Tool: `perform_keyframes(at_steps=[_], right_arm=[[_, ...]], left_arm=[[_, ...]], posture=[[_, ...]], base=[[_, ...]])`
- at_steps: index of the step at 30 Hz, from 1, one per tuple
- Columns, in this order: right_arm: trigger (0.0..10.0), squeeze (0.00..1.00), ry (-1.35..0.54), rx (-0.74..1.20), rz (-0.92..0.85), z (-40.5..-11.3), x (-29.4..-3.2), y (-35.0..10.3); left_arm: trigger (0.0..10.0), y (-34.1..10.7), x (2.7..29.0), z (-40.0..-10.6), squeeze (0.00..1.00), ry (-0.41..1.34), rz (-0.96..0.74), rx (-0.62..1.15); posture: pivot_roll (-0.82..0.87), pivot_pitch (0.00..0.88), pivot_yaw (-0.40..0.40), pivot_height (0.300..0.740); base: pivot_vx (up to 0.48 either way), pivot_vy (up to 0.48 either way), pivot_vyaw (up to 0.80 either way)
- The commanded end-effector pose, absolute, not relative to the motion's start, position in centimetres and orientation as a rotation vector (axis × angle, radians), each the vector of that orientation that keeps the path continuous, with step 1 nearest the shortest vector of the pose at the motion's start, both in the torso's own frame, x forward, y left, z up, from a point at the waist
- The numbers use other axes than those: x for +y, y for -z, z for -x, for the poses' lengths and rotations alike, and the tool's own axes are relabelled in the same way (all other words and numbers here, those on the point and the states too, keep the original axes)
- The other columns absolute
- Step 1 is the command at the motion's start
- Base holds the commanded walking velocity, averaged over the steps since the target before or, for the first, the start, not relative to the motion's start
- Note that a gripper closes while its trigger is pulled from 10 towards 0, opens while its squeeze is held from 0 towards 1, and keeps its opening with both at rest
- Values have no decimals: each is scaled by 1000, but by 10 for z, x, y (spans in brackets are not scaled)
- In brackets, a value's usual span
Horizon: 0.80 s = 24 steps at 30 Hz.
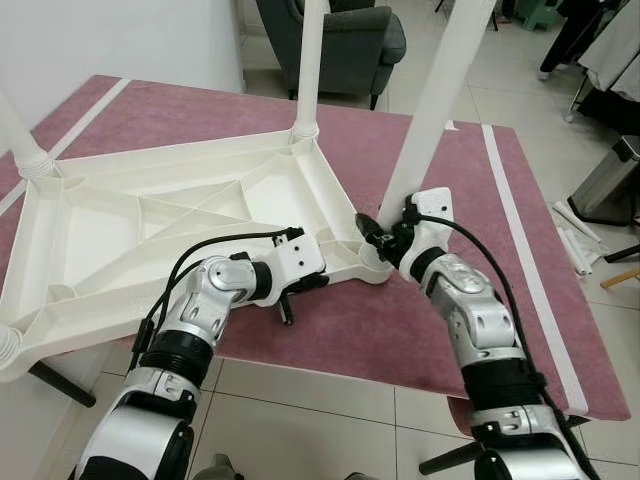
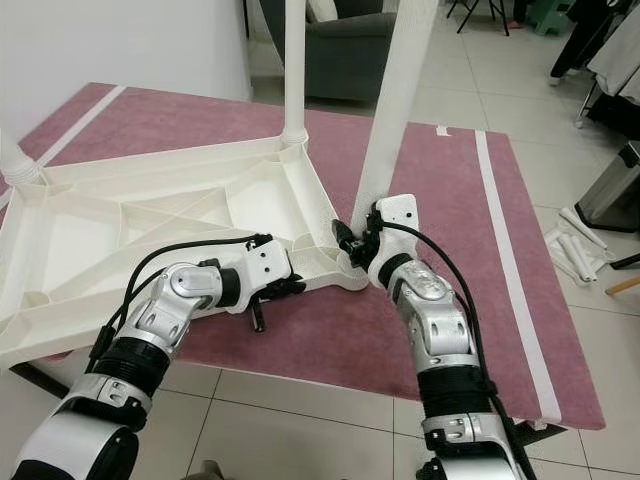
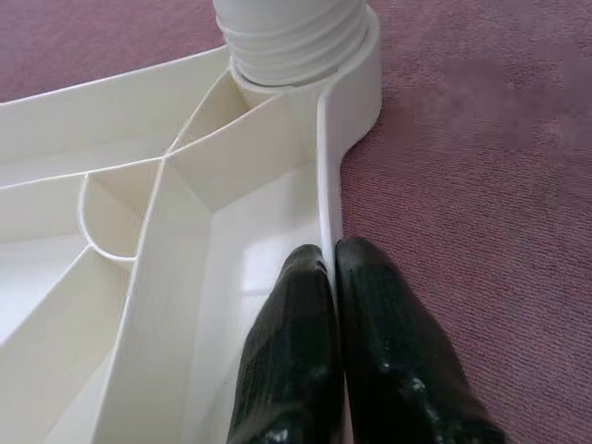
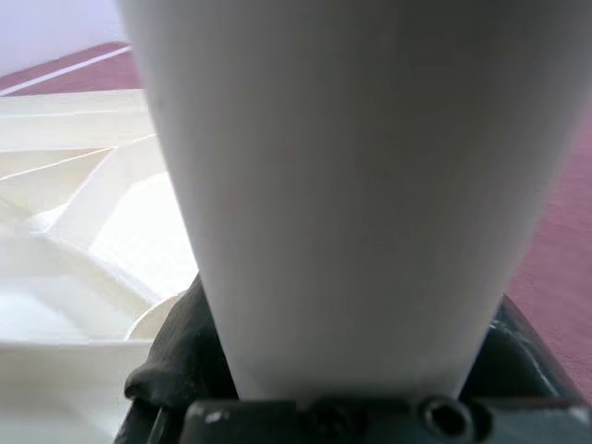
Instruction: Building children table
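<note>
Two grippers work: left gripper pinches the tabletop rim; right gripper clasps a tilted leg, risking cross-threading.

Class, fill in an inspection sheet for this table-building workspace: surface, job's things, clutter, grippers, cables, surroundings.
Surface: mauve-covered table with white stripes, on a tiled floor.
Job's things: white plastic tabletop lying upside down on the table, ribs up; far leg upright in its corner socket; near leg tilted at the near right corner socket.
Clutter: nothing seen on the table.
Grippers: left gripper shut on the tabletop's edge wall; right gripper clamped around the near leg's base.
Cables: a black cable loops along each forearm.
Surroundings: grey armchair beyond the table; metal bin at right.
</note>
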State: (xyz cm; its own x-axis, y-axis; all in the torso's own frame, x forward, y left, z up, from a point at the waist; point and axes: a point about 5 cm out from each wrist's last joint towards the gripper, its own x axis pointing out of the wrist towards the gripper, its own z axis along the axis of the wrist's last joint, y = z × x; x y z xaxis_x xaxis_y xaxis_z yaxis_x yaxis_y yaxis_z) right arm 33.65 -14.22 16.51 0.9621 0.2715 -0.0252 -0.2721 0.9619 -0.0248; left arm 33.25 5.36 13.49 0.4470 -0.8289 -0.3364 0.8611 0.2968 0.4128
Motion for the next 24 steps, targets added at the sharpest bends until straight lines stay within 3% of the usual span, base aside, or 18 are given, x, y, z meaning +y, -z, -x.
perform_keyframes(at_steps=[1, 3, 6, 10, 11, 12, 15, 16, 18, 21, 22, 24], right_arm=[[0, 0, -130, 123, 10, -336, -145, -145], [0, 0, 66, 130, -1, -335, -139, -142], [0, 0, 180, 139, -11, -334, -129, -139], [0, 0, 190, 126, -22, -334, -116, -141], [1412, 0, 167, 116, -24, -333, -109, -144], [10000, 0, 134, 87, -17, -334, -104, -148], [10000, 0, 104, 67, -13, -334, -102, -152], [10000, 1000, 67, 36, -16, -334, -102, -157], [10000, 1000, -62, -22, -35, -335, -100, -169], [10000, 1000, -108, -40, -37, -335, -98, -173], [10000, 0, -173, -64, -29, -335, -98, -179], [10000, 0, -258, -81, -17, -334, -99, -184]], left_arm=[[10000, -158, 33, -334, 0, 1073, -476, -107], [10000, -162, 26, -336, 0, 1079, -463, -115], [10000, -164, 21, -336, 0, 1084, -457, -121], [10000, -165, 19, -337, 0, 1087, -457, -123], [10000, -165, 18, -337, 0, 1087, -458, -124], [10000, -165, 19, -337, 0, 1087, -460, -124], [10000, -165, 20, -337, 0, 1087, -462, -123], [10000, -164, 22, -336, 0, 1085, -465, -122], [10000, -162, 23, -335, 0, 1087, -468, -121], [10000, -162, 24, -335, 0, 1088, -470, -120], [10000, -161, 24, -334, 0, 1091, -471, -120], [10000, -161, 25, -333, 0, 1098, -473, -119]], posture=[[105, 0, -15, 740], [100, 0, -10, 740], [101, 0, -9, 740], [102, 0, -9, 740], [104, 0, -12, 740], [105, 0, -13, 740], [105, 0, -13, 740], [106, 0, -16, 740], [108, 0, -19, 740], [108, 0, -19, 740], [108, 0, -19, 740], [110, 1, -21, 740]], base=[[0, 0, 0], [0, 0, 0], [0, 0, 0], [0, 0, 0], [0, 0, 0], [0, 0, 0], [0, 0, 0], [0, 0, 0], [0, 0, 0], [0, 0, 0], [0, 0, 0], [0, 0, 0]])
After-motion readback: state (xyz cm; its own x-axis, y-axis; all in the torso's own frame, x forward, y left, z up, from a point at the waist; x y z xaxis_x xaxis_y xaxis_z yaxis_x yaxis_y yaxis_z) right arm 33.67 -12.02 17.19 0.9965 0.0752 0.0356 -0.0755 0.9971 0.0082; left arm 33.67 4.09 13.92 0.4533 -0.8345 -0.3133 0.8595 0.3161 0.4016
